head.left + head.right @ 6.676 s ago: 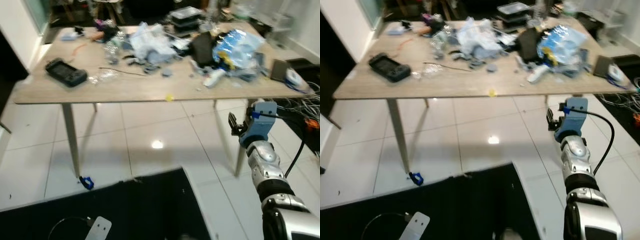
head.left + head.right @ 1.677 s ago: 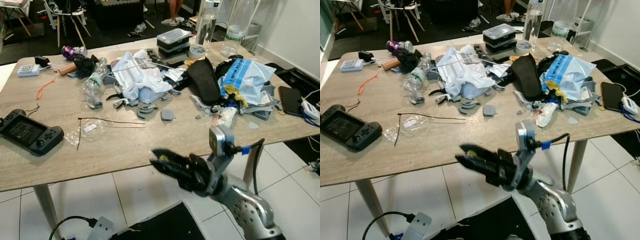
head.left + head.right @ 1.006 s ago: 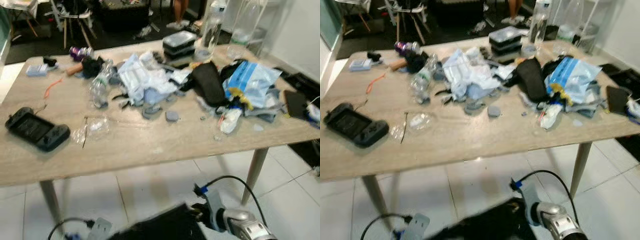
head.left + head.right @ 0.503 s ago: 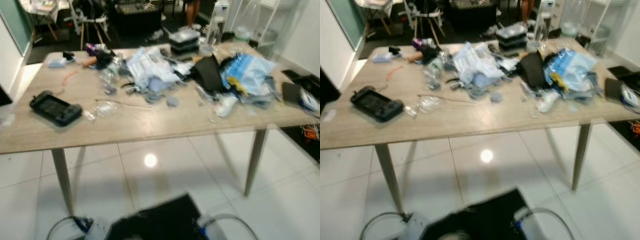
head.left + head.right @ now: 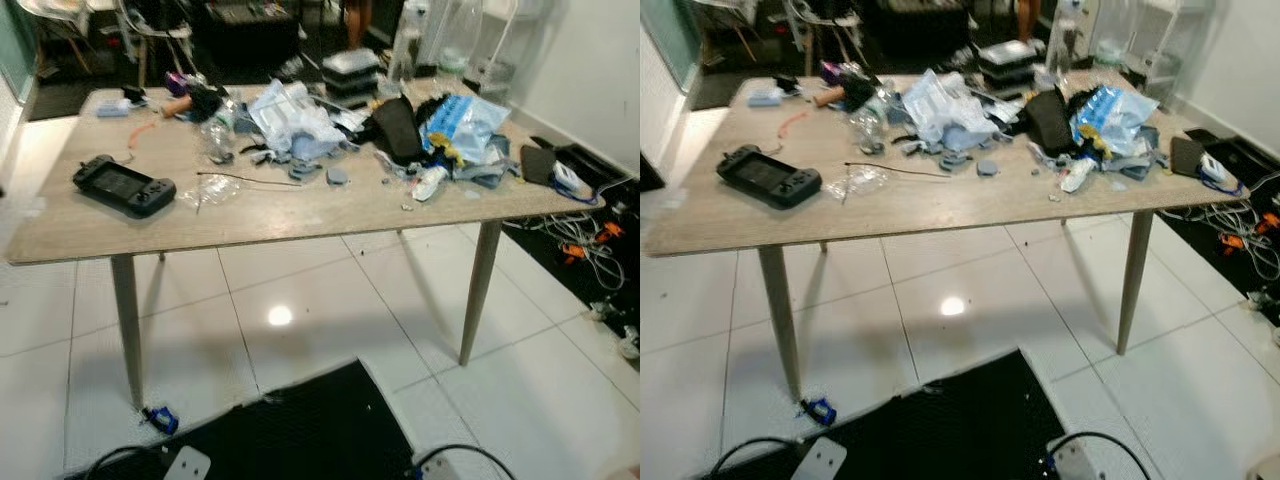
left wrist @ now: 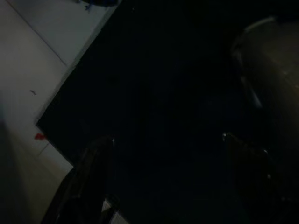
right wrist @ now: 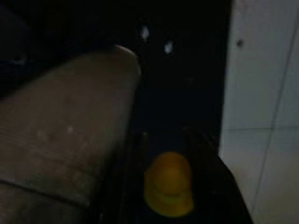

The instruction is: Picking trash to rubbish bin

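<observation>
Evidently the carrying step: the right gripper (image 7: 169,161) is clenched on a small yellow scrap (image 7: 169,184) low over the dark mat (image 5: 300,425); the left gripper (image 6: 163,158) hangs spread, empty; next, find the bin.

**Robot's arms low and in shadow**

The left gripper (image 6: 166,140) shows two long black fingers (image 6: 91,172), tapering to narrow tips. They stand wide apart, each with a faint pale glint along its inner edge, and the rest is lost in the dark. At 5 o'clock in the head view, a thin black cable (image 5: 1095,438) arcs up from a small white fitting (image 5: 1070,462) that carries a blue tag (image 5: 1045,463).
</observation>
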Tool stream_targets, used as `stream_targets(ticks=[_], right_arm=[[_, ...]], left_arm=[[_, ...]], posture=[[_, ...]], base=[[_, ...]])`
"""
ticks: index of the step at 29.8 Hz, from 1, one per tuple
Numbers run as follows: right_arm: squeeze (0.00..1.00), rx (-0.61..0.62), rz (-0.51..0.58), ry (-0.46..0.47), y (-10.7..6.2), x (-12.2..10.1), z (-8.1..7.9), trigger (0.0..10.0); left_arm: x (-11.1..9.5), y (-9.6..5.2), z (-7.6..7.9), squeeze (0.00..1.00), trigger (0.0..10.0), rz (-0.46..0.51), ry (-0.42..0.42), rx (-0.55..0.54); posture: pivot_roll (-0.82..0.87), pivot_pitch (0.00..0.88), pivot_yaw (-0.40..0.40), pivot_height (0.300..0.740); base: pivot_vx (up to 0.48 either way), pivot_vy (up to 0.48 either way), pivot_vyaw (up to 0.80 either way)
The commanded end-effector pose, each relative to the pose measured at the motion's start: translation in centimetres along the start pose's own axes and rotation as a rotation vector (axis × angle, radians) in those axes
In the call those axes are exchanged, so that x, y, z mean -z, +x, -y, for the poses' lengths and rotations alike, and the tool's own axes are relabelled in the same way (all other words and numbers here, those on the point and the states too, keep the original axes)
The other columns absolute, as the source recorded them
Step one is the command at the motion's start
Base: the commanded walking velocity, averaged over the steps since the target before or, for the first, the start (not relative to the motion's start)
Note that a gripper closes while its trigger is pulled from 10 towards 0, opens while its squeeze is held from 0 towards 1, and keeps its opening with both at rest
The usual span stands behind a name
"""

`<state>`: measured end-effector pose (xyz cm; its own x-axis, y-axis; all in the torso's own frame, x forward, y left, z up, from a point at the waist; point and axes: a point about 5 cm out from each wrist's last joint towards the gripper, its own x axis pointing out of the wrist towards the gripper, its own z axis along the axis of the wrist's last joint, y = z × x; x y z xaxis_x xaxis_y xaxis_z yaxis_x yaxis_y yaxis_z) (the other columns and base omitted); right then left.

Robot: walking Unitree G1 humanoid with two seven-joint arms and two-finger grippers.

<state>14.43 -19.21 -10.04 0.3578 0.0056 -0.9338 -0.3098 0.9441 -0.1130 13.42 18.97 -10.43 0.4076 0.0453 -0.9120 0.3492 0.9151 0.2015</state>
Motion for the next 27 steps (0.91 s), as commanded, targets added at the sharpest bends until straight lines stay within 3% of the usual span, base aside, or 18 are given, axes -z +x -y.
stream_targets(ticks=[1, 9, 11, 13, 27], right_arm=[[0.0, 0.007, -0.043, 0.012, 0.0, 1.0, -0.5, 10.0], [0.0, 0.09, -0.009, 0.001, 0.2, -1.0, -0.1, 10.0], [0.0, 0.095, -0.038, 0.002, 0.0, 0.8, -0.1, 10.0], [0.0, 0.097, -0.045, -0.001, 0.0, 1.1, -0.1, 10.0], [0.0, 0.103, -0.074, -0.026, -0.1, 1.6, 0.1, 10.0]], left_arm=[[0.9, -0.1, 1.8, 0.0, 10.0, -0.032, 0.001, 0.065], [0.9, -0.1, 1.7, 0.0, 10.0, -0.031, 0.008, 0.064], [0.9, -0.1, 1.7, 0.0, 10.0, -0.03, 0.009, 0.064], [0.9, -0.1, 1.7, 0.0, 10.0, -0.03, 0.009, 0.064], [1.0, -0.1, 2.0, 0.0, 10.0, -0.026, 0.0, 0.077]], posture=[[0.02, 0.09, 0.011, 0.74], [0.03, 0.088, 0.014, 0.74], [0.03, 0.088, 0.014, 0.74], [0.03, 0.088, 0.014, 0.74], [0.02, 0.087, 0.011, 0.74]], base=[[-0.36, 0.0, 0.0], [-0.366, 0.0, 0.0], [-0.368, 0.0, 0.0], [-0.368, 0.0, 0.0], [-0.025, 0.0, -0.79]])
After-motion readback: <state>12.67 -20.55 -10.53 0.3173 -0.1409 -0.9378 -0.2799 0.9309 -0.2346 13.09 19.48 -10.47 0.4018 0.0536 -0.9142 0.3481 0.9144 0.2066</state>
